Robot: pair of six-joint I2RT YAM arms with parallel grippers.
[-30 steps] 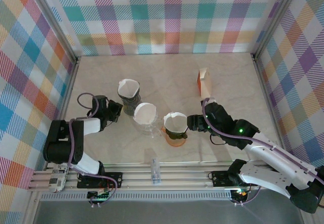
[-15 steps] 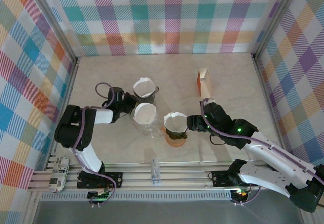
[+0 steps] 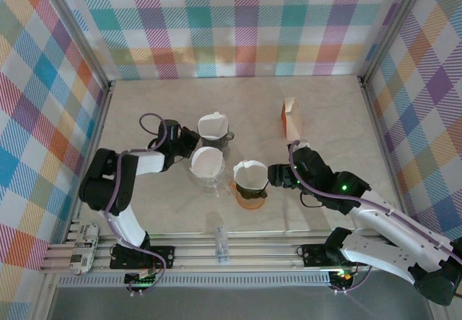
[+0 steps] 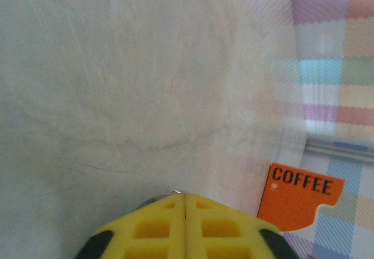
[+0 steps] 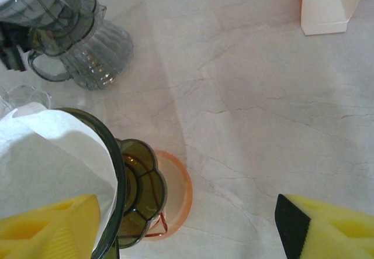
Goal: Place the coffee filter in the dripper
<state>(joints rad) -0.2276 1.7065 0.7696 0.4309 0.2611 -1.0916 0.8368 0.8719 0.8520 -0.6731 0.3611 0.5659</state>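
Plaid walls [image 3: 238, 24] in many colours close in a pale marble-look table [image 3: 332, 103] on three sides. The black-and-white left arm [image 3: 108, 190] reaches to the table's middle left, and the white right arm [image 3: 390, 226] reaches in from the near right.

An orange and white carton [image 3: 291, 120] marked COFFEE stands at the far right, well apart from the rest. Three drippers sit in a cluster at the centre. The ribbed grey plastic dripper [image 3: 220, 141] is farthest, the clear glass dripper [image 3: 206, 183] is near and left of it, and the dark smoked dripper [image 3: 252, 188] stands on an orange saucer [image 3: 251, 202] to the near right. Each one holds a white paper coffee filter: one in the grey [image 3: 213, 125], one in the clear [image 3: 207, 162], one in the dark [image 3: 250, 174].

Just left of the grey dripper, the left gripper [image 3: 191, 141] has its yellow fingers [image 4: 158, 230] pressed together; whether anything thin is pinched cannot be told. The right gripper [image 3: 273, 175] stands wide apart at the dark dripper's right side, gripping nothing, one finger [image 5: 47, 224] over the filter and the other clear of the rim.
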